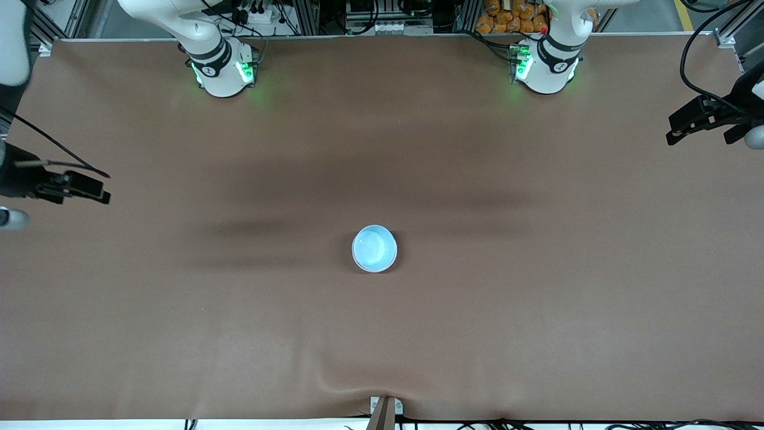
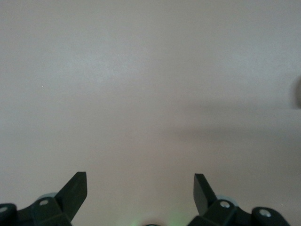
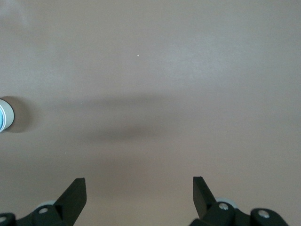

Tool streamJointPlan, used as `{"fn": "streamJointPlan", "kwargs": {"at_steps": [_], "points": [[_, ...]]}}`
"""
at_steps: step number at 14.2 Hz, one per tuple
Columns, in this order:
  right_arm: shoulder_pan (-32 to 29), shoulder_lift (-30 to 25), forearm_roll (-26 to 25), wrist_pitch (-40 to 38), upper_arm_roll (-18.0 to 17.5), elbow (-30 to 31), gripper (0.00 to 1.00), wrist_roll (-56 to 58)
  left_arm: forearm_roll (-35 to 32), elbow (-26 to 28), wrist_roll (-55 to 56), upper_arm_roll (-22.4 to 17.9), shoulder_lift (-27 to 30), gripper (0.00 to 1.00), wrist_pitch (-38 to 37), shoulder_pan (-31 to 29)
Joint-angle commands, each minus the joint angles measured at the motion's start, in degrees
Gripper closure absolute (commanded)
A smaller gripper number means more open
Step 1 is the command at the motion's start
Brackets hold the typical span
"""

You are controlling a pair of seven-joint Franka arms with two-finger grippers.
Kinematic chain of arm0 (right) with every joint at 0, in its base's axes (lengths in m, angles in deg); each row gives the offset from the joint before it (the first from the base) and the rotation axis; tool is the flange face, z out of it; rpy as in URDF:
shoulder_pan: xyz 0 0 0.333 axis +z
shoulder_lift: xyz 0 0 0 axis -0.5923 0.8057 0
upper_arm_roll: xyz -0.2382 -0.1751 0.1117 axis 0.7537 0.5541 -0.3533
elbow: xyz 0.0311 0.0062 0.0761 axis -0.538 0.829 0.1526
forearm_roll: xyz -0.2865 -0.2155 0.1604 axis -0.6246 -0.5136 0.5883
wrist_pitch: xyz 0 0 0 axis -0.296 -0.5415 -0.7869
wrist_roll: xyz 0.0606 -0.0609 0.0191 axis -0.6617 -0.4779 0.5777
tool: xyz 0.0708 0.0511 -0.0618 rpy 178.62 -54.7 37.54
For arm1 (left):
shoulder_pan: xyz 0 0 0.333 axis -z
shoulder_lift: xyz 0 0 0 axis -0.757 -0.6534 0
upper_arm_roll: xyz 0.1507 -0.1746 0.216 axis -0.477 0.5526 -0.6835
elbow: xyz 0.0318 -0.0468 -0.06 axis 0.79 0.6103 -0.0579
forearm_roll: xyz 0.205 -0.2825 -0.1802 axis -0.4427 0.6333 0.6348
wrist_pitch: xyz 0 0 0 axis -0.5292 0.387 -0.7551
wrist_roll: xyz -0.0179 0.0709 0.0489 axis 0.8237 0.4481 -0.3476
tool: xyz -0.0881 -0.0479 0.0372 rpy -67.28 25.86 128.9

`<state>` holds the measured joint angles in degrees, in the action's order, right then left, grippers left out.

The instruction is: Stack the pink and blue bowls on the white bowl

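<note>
- Blue bowl point(image 1: 374, 248) sits upright near the middle of the brown table point(image 1: 537, 286), a bit nearer the front camera than table centre, roughly midway between the two arms' ends.
- Only blue shows from above — inside is light sky blue with a paler rim; whether other bowls sit nested under it cannot be told from the front view.
- No separate pink or white bowl shows in any view.
- Right wrist view catches just a sliver of the same bowl point(image 3: 4, 114) at the frame edge, blue and white bands on its side, shadow beside it on the table.
- Right gripper point(image 1: 89, 188) hangs over the table edge at the right arm's end, well apart from the bowl, holding nothing.
- Right wrist view: right gripper point(image 3: 139, 200) fingers point(image 3: 75, 195) spread wide, bare table between them.
- Left gripper point(image 1: 695, 122) hangs over the table edge at the left arm's end, also well apart from the bowl, holding nothing.
- Left wrist view: left gripper point(image 2: 140, 195) fingers point(image 2: 75, 190) spread wide — only bare table below, plus soft shadow bands.
- Both arm bases stand along the table edge farthest from the front camera, green lights on.
</note>
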<state>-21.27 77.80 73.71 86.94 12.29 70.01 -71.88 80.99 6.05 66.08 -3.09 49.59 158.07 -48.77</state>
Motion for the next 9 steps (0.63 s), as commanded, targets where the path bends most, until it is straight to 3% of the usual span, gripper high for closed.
{"fn": "streamJointPlan", "kwargs": {"at_steps": [1, 3, 4, 9], "points": [[-3.17, -5.56, -2.18, -0.57, -4.61, 4.04, 0.00, -4.11, 0.72, -0.06, -0.51, 0.03, 0.10, 0.00, 0.33, -0.34], [-13.16, -9.79, -4.55, -0.92, -16.00, 7.12, 0.00, -6.49, 0.81, -0.06, -0.59, -0.05, 0.10, 0.00, 0.33, -0.43], [-16.34, -11.11, -5.00, -1.88, -19.45, 7.91, 0.00, -7.55, 0.81, -0.15, -0.60, -0.05, 0.10, 0.00, 0.33, -0.43], [-17.17, -12.79, -6.92, -3.65, -20.80, 8.01, 0.00, -8.88, 0.81, -0.06, -0.68, -0.05, 0.01, 0.00, 0.33, -0.51]]}}
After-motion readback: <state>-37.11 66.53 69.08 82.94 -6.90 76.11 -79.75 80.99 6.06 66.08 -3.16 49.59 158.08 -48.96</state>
